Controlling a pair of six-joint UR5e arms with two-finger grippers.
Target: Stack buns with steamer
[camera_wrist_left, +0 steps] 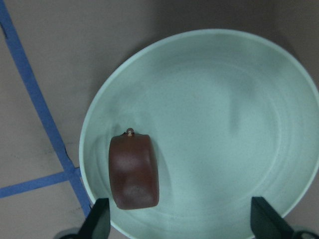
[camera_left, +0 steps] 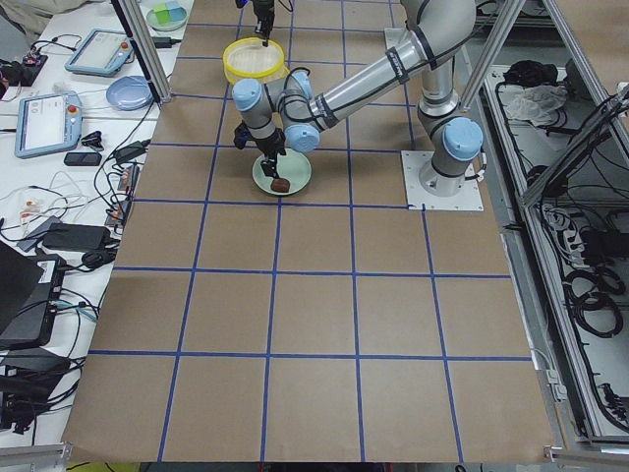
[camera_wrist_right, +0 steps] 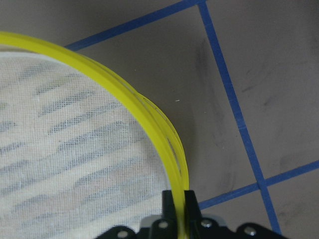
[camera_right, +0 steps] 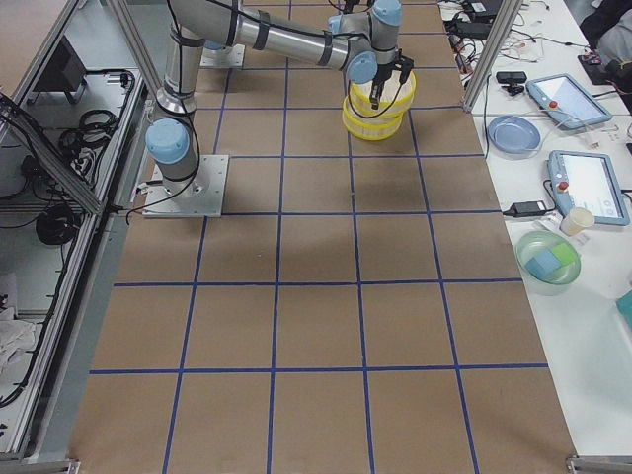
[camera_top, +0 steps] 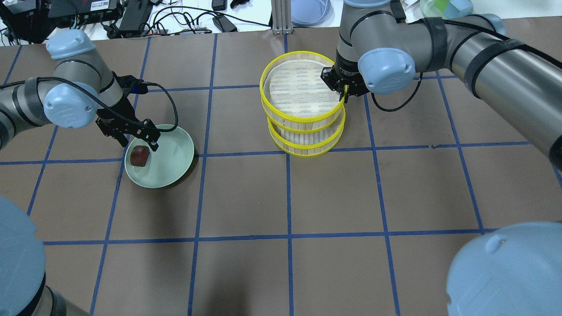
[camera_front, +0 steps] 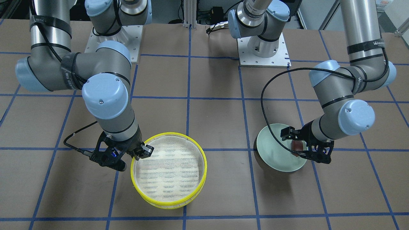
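Two yellow-rimmed steamer trays stand one over the other. My right gripper (camera_top: 344, 90) is shut on the upper tray's rim (camera_top: 303, 118), as the right wrist view (camera_wrist_right: 179, 204) shows. The lower tray (camera_top: 307, 147) sits under it, slightly offset; I cannot tell whether they touch. The dark reddish-brown bun (camera_top: 139, 156) lies on the pale green plate (camera_top: 175, 153). My left gripper (camera_top: 138, 142) hangs open just above the bun (camera_wrist_left: 133, 172), its fingers (camera_wrist_left: 97, 221) apart. The cream-white bun is out of view.
The table is brown paper with a blue tape grid (camera_top: 287, 197). The two arm bases (camera_front: 263, 48) stand at the robot's side of the table. Side benches hold tablets (camera_right: 583, 188), a blue plate (camera_right: 513, 131) and cables.
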